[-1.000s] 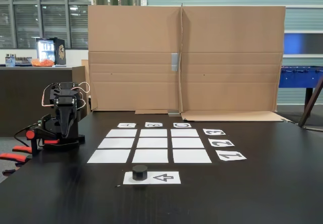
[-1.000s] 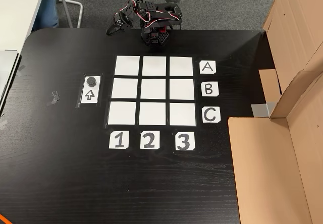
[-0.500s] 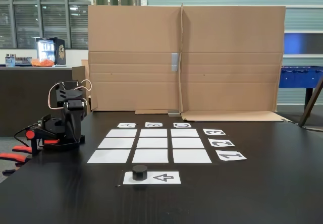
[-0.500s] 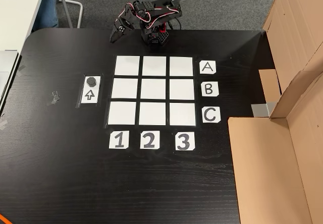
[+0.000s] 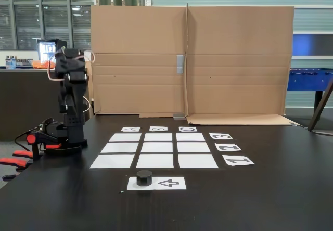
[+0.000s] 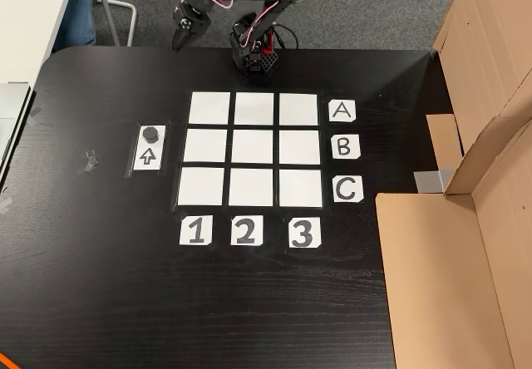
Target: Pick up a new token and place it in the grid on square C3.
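Here one token (image 6: 150,132) sits beside the nine-square grid (image 6: 253,149); the hand (image 6: 178,40) looks empty, grip unclear

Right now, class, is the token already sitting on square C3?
No, the token sits on the arrow sheet beside the grid; square C3 is bare.

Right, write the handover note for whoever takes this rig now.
Pincer: raised above the table's far-left edge in the top-down fixed view, holding nothing; open or shut can't be told.
Token: sitting on the arrow sheet, left of the grid.
Square C3: bare, beside the C label and above the 3 label.
Done: nothing placed.
Left: reach the token, grasp it, carry it to C3, release.
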Controlling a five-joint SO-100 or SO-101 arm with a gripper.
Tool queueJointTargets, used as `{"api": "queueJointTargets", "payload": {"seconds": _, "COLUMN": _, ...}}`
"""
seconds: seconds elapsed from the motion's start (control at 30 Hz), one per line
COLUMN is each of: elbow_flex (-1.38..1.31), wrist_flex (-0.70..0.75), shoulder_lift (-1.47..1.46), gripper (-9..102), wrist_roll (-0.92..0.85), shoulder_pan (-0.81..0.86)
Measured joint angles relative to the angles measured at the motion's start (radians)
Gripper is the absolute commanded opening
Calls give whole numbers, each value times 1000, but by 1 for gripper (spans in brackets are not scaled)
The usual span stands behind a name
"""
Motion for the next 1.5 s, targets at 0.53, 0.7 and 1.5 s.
{"api": "queueJointTargets", "payload": {"seconds": 0.53, "elbow_flex": -495, "wrist_flex": 91, "shoulder_lift": -526, "gripper": 0, "wrist_roll": 0, "shoulder_pan": 0}}
{"api": "queueJointTargets", "payload": {"seconds": 0.7, "elbow_flex": -626, "wrist_flex": 94, "shoulder_lift": -655, "gripper": 0, "wrist_roll": 0, "shoulder_pan": 0}}
{"api": "queueJointTargets", "payload": {"seconds": 1.5, "elbow_flex": -1201, "wrist_flex": 190, "shoulder_lift": -1325, "gripper": 10, "wrist_roll": 8, "shoulder_pan": -106}}
